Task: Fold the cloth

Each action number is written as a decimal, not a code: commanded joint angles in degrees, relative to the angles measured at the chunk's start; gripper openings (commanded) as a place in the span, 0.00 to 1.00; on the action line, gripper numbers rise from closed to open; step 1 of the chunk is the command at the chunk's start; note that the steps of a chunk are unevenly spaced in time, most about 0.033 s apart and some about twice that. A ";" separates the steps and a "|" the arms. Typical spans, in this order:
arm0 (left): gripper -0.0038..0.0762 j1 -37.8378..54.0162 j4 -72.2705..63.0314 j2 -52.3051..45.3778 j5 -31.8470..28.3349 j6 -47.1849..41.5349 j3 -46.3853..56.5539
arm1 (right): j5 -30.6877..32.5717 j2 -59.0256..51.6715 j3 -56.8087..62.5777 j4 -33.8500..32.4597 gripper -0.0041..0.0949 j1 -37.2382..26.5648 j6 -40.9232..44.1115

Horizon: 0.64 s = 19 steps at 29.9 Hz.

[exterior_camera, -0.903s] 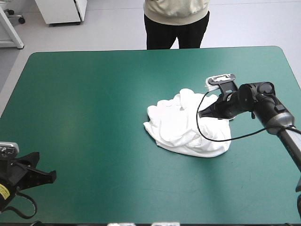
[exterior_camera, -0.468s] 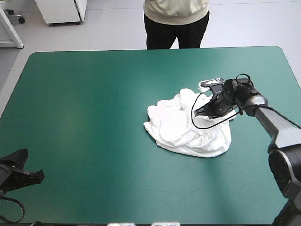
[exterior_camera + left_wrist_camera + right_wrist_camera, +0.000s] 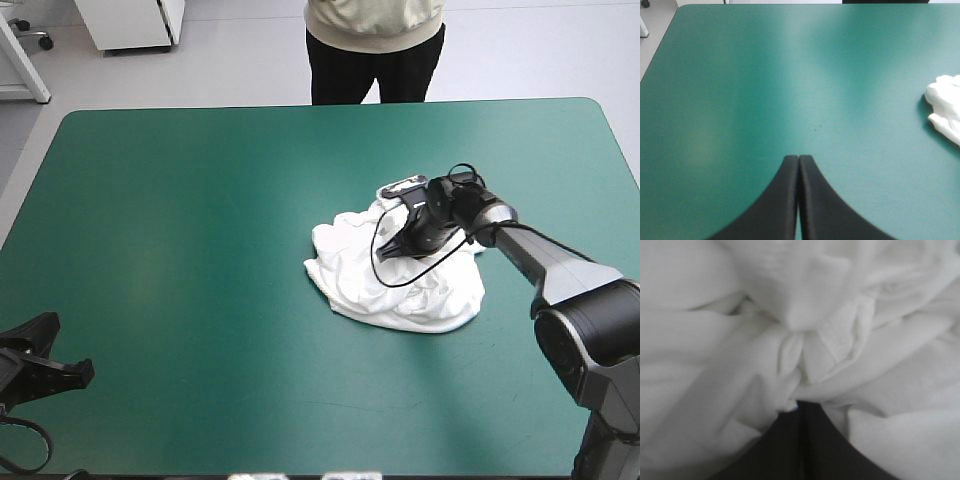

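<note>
teal-green cover (image 3: pixel 200 220): crumpled white t-shirt (image 3: pixel 350 275) heap right of centre. right gripper (image 3: pixel 385 250) atop it, pinched on a fold, arm hiding heap's far side. left gripper (image 3: pixel 798 159) closed, near-left corner, well apart.

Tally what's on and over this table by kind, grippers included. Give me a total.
T-shirt, white, crumpled: 1
Grippers, black-fingered: 2 (left gripper, right gripper)
Table, teal-green cover: 1
Total: 4
</note>
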 commanded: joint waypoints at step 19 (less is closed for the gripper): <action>0.04 -0.04 0.91 1.87 -5.08 -0.05 -1.54 | 1.42 4.54 -18.27 7.92 0.02 20.91 -0.11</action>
